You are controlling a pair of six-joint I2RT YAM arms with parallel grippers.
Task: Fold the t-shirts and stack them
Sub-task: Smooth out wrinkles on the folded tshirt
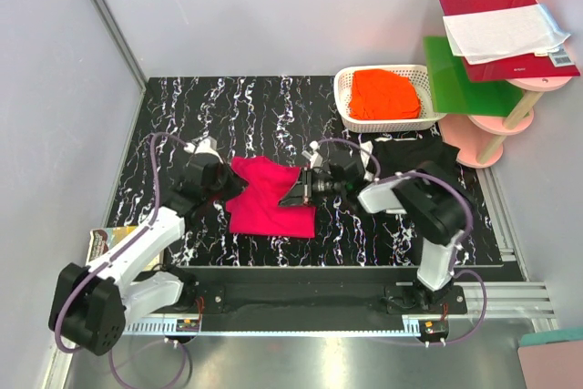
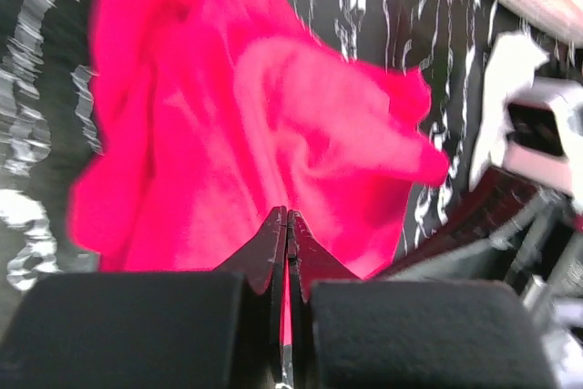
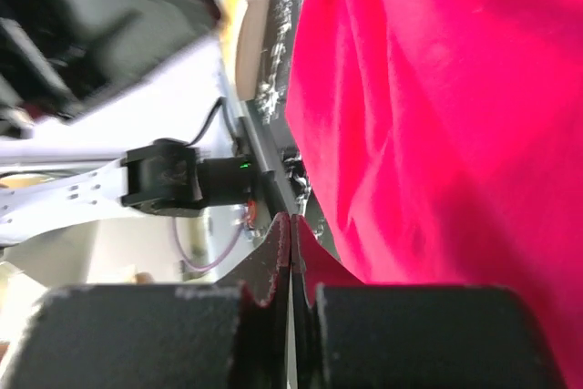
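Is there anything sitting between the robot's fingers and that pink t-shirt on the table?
Nothing visible does. The left fingers and right fingers are each shut and empty, above the pink t-shirt. The white basket and black cloth lie apart, farther right.

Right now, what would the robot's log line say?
pink shirt: rumpled | left end effector: shut, empty, above it | right end effector: shut, empty, above it

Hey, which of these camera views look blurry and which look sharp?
Top external: sharp, evenly lit, the pink t-shirt crisp. Left wrist: the shirt and the marbled table are smeared, though the left pincer is sharp. Right wrist: the right pincer is crisp, but the dark arm at top left is blurred.
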